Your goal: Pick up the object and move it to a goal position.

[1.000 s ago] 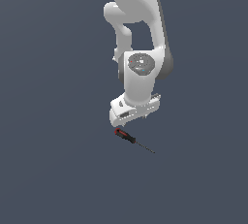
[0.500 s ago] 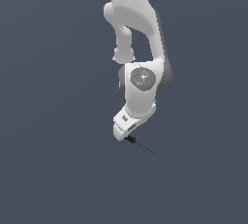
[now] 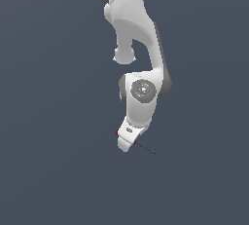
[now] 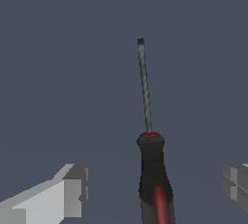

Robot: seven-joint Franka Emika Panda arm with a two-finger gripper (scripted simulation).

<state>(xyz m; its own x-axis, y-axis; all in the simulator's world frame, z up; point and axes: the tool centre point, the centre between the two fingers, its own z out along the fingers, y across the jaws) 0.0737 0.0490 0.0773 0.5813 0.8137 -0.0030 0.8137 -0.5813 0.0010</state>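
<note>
- The pick-up looks not yet done: the screwdriver (image 4: 154, 179) lies flat on the plain grey tabletop (image 3: 53, 170), and nothing in either view shows it lifted.
- In the exterior view the white arm (image 3: 136, 48) reaches down from the far side, and its hand sits low over the tool, hiding most of the handle.
- Only a speck of red handle shows at the hand's left edge in that view, while the thin dark shaft (image 3: 146, 148) pokes out toward the exterior view's right and slightly nearer.
- The wrist view shows the fingers (image 4: 72, 189) spread wide apart, one on each side of the red-and-black handle.
- Clear grey gaps separate each finger from the handle, so the gripper (image 4: 154, 189) holds nothing and touches nothing that I can see.
- The handle lies roughly midway between the two fingers, with the shaft (image 4: 144, 87) running straight away from the hand; I judge this a good line-up for closing across the handle.
- Whether the fingertips have reached handle height or hang a little above the tabletop cannot be told from these views.
- Left to do, as I judge it: finish any descent, close on the handle, lift, and carry the tool to the goal.
- No goal marker is visible in either view, so where the tool must go cannot be told.
</note>
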